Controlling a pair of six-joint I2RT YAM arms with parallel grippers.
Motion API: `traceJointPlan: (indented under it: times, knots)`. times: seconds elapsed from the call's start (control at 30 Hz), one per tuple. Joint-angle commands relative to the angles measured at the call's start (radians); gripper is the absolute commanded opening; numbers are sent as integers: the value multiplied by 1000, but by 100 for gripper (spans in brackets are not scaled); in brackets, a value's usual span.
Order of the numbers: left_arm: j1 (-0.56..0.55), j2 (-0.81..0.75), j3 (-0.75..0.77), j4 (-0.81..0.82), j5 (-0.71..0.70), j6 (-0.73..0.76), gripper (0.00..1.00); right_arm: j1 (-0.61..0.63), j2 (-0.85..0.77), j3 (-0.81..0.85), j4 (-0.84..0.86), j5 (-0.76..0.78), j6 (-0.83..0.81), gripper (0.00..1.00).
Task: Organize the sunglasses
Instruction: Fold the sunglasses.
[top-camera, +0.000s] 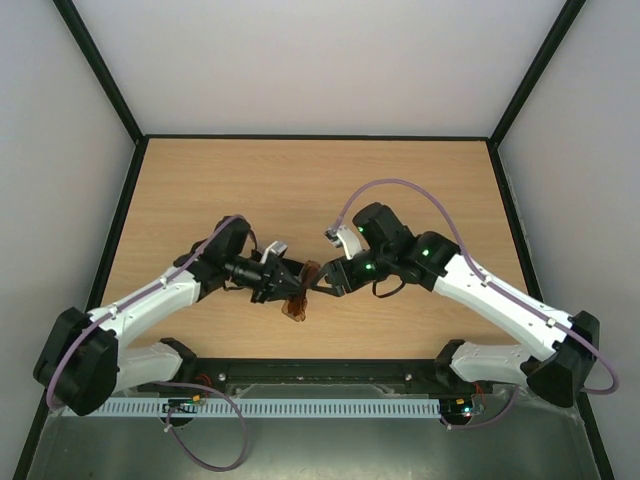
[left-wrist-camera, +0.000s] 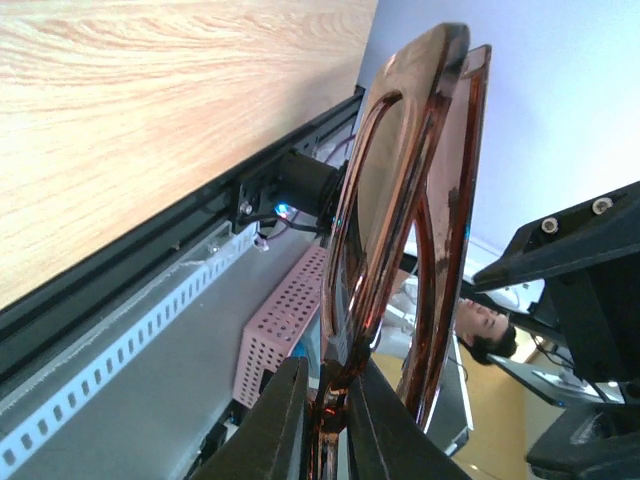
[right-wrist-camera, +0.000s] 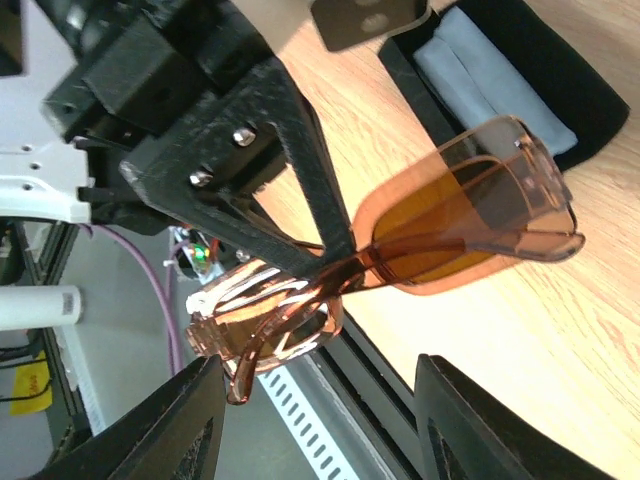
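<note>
- I see a pale wooden table (top-camera: 400, 190) with plain light walls on three sides and black posts at the corners.
- Both arms reach in and meet close to the near edge, about halfway between the left and right edges.
- The sunglasses (top-camera: 298, 300) hang there between the two grippers.
- The left gripper (top-camera: 283, 285) is closed tight on the sunglasses.
- In my left wrist view, the left gripper (left-wrist-camera: 328, 405) pinches the brown see-through frame (left-wrist-camera: 385, 200) from both sides, and the glasses stand up tall from the fingers (left-wrist-camera: 280, 420).
- The right gripper (top-camera: 325, 283) is just beside the glasses, on their right.
- In my right wrist view, the right gripper (right-wrist-camera: 320, 375) is spread wide, and its fingers (right-wrist-camera: 190, 420) hold nothing.
- One thin arm of the sunglasses (right-wrist-camera: 470, 200) ends very near the finger on the left side of that view. I cannot tell if they touch.
- A yellow tag (right-wrist-camera: 28, 385) at the left edge of that view has dark marks, too blurry for me to read.
- Only the right wrist view shows the black case (right-wrist-camera: 600, 105), lying open on the wood with a pale blue cloth (right-wrist-camera: 490, 70) in it. From the top I cannot see it.
- Only the left wrist view shows a pink box with holes (left-wrist-camera: 285, 320) and a person's head (left-wrist-camera: 485, 330), both past the near edge.
- From the top, bare wood runs from the grippers to the far edge and both far corners.
- The near edge is close, with a strip of bare wood between the grippers and the black rail.
</note>
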Motion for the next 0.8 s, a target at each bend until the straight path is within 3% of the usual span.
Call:
traceJointPlan:
  times: [0.0,0.1,0.37,0.6,0.77]
  knots:
    - [6,44,96,-393,-69,183,2,6,35,13,-73,24,16,53]
    - [5,82,178,-500,-124,294,2,5,57,6,-51,2,37,53]
    - [9,92,202,-432,-147,264,2,6,38,-50,87,-1,148,55]
    - [9,80,175,-409,-115,253,2,5,23,-28,-20,172,65,54]
    - [10,66,186,-352,-182,238,2,6,41,-55,34,190,202,53]
